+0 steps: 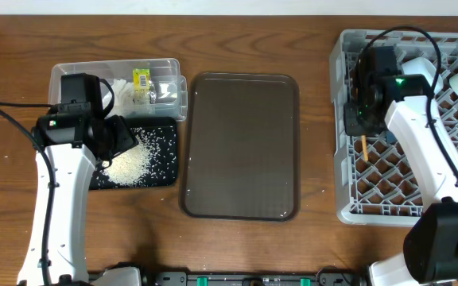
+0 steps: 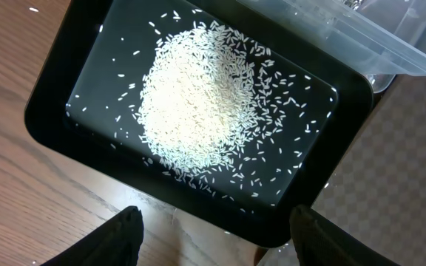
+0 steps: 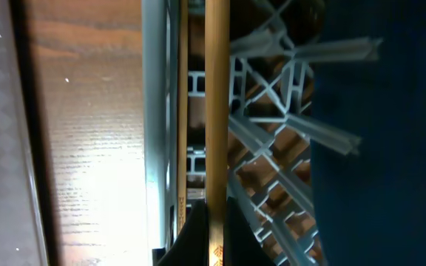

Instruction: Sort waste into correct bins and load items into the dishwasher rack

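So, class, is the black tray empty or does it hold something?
Not empty: the black tray holds a mound of white rice, loose grains scattered around.

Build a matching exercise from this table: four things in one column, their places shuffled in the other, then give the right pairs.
1. rice grains
2. wrapper
3. chopsticks
4. brown serving tray

A. in the clear tub
B. held by the right gripper at the grey rack
C. lying between the tub and the rack
D. in the black tray

Pairs: 1-D, 2-A, 3-B, 4-C.
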You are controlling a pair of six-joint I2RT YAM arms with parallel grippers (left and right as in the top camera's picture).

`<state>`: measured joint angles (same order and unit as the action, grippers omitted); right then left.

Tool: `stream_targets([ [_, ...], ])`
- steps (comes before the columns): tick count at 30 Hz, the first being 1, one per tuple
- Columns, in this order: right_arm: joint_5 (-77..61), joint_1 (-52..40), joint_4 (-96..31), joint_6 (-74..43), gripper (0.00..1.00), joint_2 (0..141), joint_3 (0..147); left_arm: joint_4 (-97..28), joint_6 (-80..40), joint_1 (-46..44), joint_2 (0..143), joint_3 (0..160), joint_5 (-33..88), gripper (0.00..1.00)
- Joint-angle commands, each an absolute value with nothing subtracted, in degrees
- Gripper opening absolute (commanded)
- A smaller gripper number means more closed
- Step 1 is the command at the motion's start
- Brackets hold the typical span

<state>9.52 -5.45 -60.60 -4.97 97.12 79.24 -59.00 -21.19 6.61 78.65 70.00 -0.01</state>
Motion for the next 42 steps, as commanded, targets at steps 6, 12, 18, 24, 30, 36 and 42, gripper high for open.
stream_targets([
  [6, 9.2, -5.3, -60.6, -6.2, 0.16, 97.5, 78.3, -59.3, -21.3, 6.8, 78.6, 70.0, -0.4, 0.67],
  [12, 8.4, -5.3, -60.2, -6.2, 0.21, 97.5, 78.3, -59.3, -21.3, 6.8, 78.6, 70.0, -0.4, 0.74],
  [18, -3.4, -5.3, -55.2, -5.9, 0.42, 97.5, 78.3, -58.4, -18.0, 5.2, 78.6, 70.0, -0.4, 0.78],
  [24, -5.4, -5.3, -47.9, -5.9, 0.5, 97.5, 79.8, -55.3, -14.1, -0.1, 78.6, 70.0, -0.5, 0.82],
  [30, -5.4, -4.2, -49.5, -5.9, 0.41, 97.2, 84.8, -57.1, -13.3, -3.0, 78.8, 70.0, -0.4, 0.87],
  [36, -1.7, -1.2, -56.3, -8.9, 0.36, 94.7, 85.3, -63.9, -13.3, -2.9, 78.2, 69.9, -0.5, 0.86],
  [42, 0.2, -0.4, -53.4, -9.2, 0.36, 87.7, 79.7, -60.9, -11.4, -3.0, 70.3, 66.1, -0.5, 0.86],
])
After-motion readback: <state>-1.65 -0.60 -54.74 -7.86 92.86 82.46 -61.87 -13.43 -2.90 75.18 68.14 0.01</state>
